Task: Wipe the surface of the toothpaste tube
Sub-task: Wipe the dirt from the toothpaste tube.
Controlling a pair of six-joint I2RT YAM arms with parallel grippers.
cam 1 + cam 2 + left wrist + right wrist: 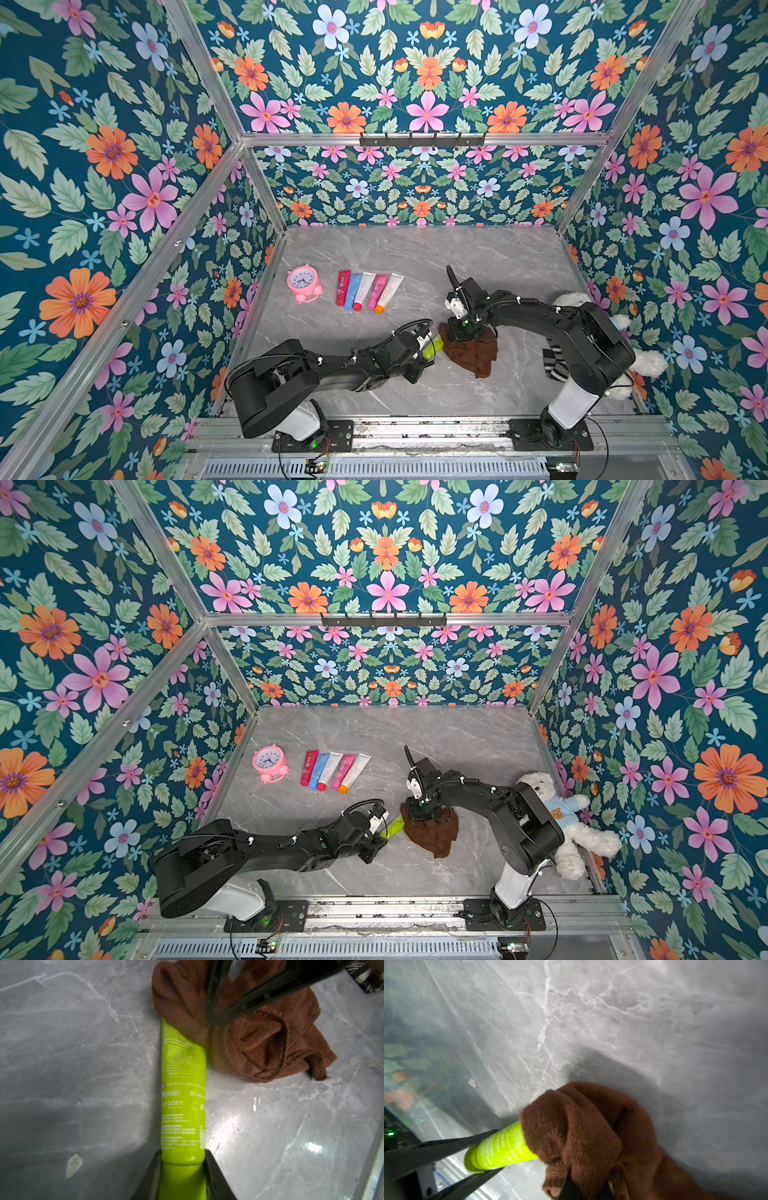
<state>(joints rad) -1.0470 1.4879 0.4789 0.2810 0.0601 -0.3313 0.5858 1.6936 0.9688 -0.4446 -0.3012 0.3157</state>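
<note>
A lime-green toothpaste tube [182, 1095] lies low over the marble table near the front middle. My left gripper [182, 1155] is shut on its cap end, one finger on each side. The tube shows in both top views [434, 347] [392, 827]. A crumpled brown cloth [473, 353] [259, 1047] covers the tube's far end [500, 1147]. My right gripper [588, 1188] is shut on a bunch of that cloth [591, 1126] and points down onto it from above [463, 332]. The covered tip of the tube is hidden.
A pink alarm clock [304, 282] and a row of several coloured tubes [368, 291] lie at the back left. A white teddy bear [569, 825] sits against the right wall behind the right arm, with a black-and-white striped item [555, 363] beside it. Floral walls enclose three sides.
</note>
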